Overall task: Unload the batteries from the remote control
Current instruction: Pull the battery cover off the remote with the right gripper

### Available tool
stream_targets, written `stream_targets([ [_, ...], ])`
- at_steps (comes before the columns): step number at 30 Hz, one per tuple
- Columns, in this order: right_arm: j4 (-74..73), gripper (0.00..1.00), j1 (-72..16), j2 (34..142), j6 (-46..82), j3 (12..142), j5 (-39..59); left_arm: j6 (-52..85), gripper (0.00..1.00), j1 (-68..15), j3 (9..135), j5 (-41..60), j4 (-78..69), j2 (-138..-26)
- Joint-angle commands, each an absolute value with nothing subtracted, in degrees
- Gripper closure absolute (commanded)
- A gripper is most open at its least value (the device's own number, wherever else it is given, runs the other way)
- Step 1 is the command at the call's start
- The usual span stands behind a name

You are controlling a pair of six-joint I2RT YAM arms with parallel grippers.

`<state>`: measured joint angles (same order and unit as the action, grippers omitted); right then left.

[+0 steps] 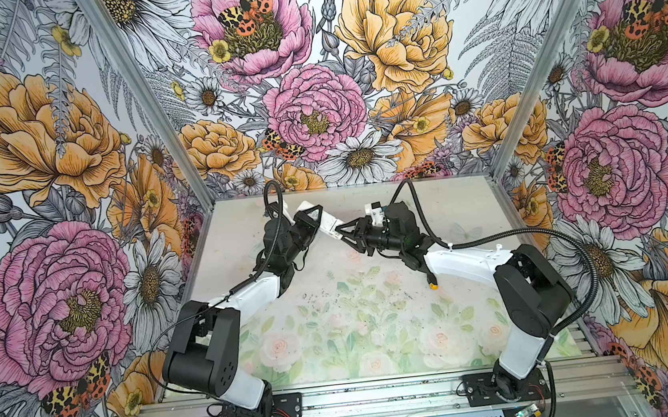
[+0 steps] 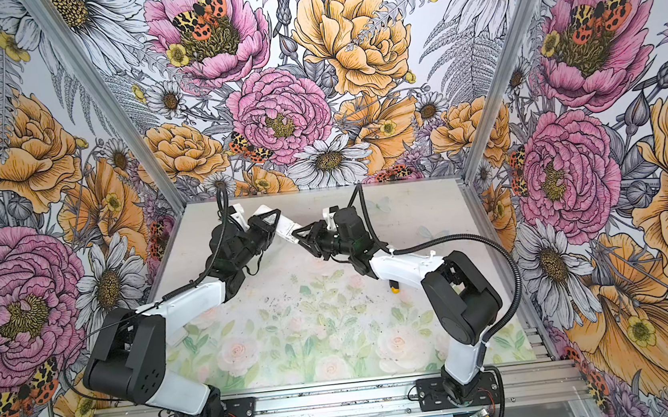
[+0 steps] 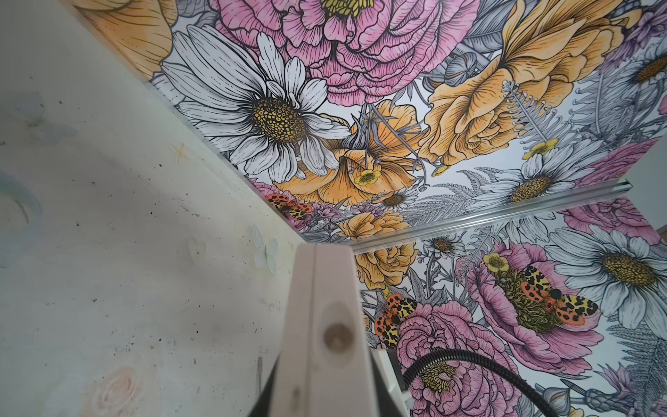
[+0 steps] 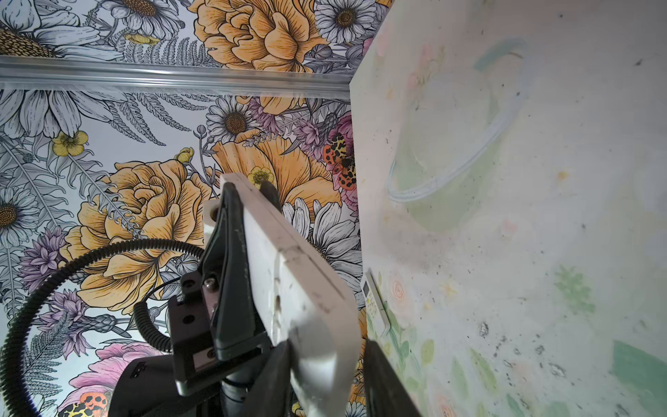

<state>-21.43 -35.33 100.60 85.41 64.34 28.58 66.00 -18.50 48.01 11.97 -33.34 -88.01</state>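
In both top views the remote control [image 1: 327, 223] bridges the grippers. Its long axis runs from the left gripper [image 1: 313, 216], clamped on one end, to the right gripper [image 1: 342, 230], closing on the other. Left wrist view: it juts straight out from the jaws. Right wrist view: likewise, between both jaws. No batteries show; presumably they are inside, with all the unloading left.

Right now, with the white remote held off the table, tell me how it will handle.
Likely stiff: the remote runs straight from the left claw to the right claw, no sag. Probably slippery: its casing looks like smooth hard plastic. Flat-sided, so unlikely to roll if dropped.
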Motion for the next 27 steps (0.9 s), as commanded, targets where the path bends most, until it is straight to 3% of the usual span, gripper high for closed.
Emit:
stream_targets([
  [1,-20.3,0.7,-35.2,98.8,84.0,64.0,27.9,65.1,1.0,-17.9,49.0,11.7,-36.9,-88.9],
  [27,-20.3,0.79,-34.9,97.2,83.7,63.6,27.9,62.1,1.0,-18.8,47.9,11.6,-34.5,-89.0],
])
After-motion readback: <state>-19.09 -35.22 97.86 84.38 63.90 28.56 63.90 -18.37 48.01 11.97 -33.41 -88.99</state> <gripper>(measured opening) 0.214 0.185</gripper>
